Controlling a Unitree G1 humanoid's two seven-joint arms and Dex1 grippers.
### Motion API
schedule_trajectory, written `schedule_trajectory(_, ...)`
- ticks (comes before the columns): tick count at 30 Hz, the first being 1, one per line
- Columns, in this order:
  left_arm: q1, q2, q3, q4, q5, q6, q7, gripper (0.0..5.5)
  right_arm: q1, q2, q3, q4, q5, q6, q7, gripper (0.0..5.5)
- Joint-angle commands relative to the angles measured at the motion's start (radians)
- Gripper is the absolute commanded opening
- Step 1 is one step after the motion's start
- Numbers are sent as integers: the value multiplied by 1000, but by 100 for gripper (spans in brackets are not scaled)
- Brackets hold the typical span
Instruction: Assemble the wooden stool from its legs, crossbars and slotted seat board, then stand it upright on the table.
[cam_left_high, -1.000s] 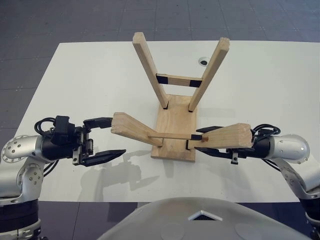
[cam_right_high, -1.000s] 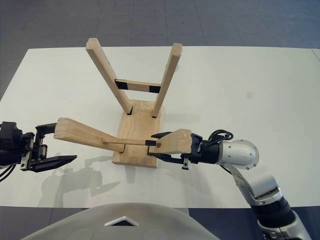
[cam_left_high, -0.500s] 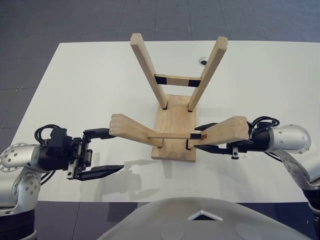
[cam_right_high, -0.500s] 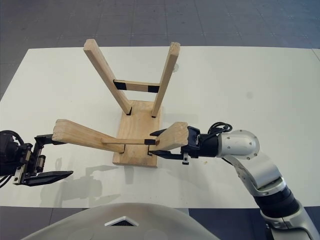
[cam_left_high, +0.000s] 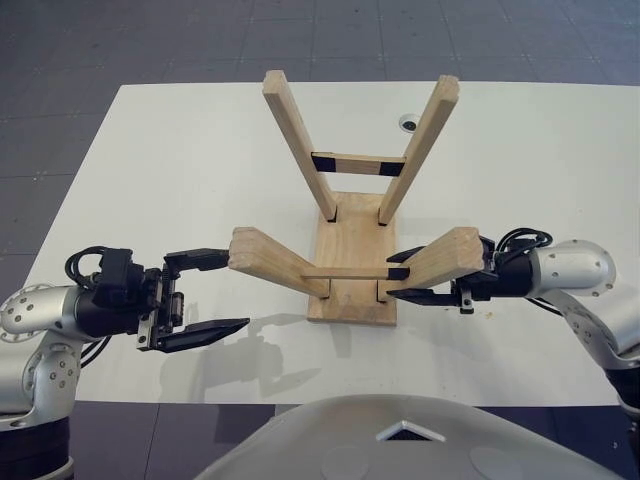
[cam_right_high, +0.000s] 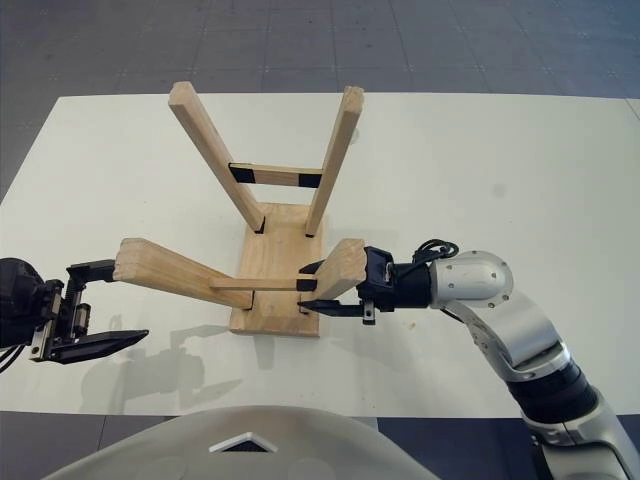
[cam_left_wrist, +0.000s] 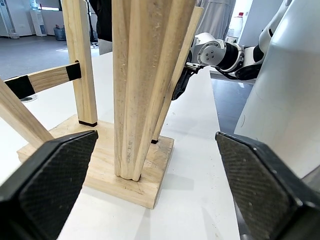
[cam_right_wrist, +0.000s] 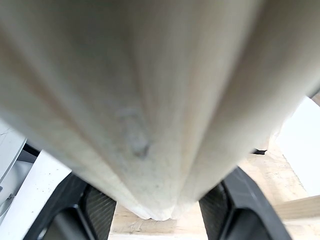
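The slotted seat board lies flat on the white table. Two far legs stand in it, joined by a crossbar with black ends. The near pair, left leg and right leg with their crossbar, leans outward, its lower ends at the board's front edge. My right gripper is shut on the near right leg. My left gripper stands open just left of the near left leg, its pads apart and not touching the leg.
A round cable hole sits in the table behind the stool. Bare table lies to the left and right of the board. The table's front edge runs close under my left gripper.
My right gripper has shifted slightly inward, tilting the near leg pair more upright. My left gripper stayed open beside the left leg's end and shifted a little toward the front.
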Motion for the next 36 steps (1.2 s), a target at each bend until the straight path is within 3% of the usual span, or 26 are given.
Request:
schedule_trajectory(1, -13, -1, -6, -53, -16, 17, 37, 437, 37, -19, 156, 39, -136, 136, 4, 206)
schedule_trajectory(8, -3, -31, -84, -184, 48, 27, 194, 437, -25, 28, 251, 37, -192, 160, -66, 206)
schedule_trajectory(10, 8, -30, -67, -184, 57, 10, 206, 437, -27, 26, 258, 44, -192, 158, -73, 206)
schedule_trajectory(14, -126, -88, 17, -118, 30, 41, 446, 437, -26, 35, 255, 69, -188, 153, -91, 206)
schedule_trajectory(24, -229, -123, 128, -281, -161, 126, 785, 437, -21, 73, 262, 135, -200, 135, -154, 206)
schedule_trajectory(34, -223, -127, 54, -622, -237, 212, 1244, 437, -32, 123, 249, 195, -219, 125, -180, 206)
schedule_trajectory(36, -202, -65, 12, -668, -203, 150, 1302, 406, -35, 132, 247, 205, -222, 124, -180, 206)
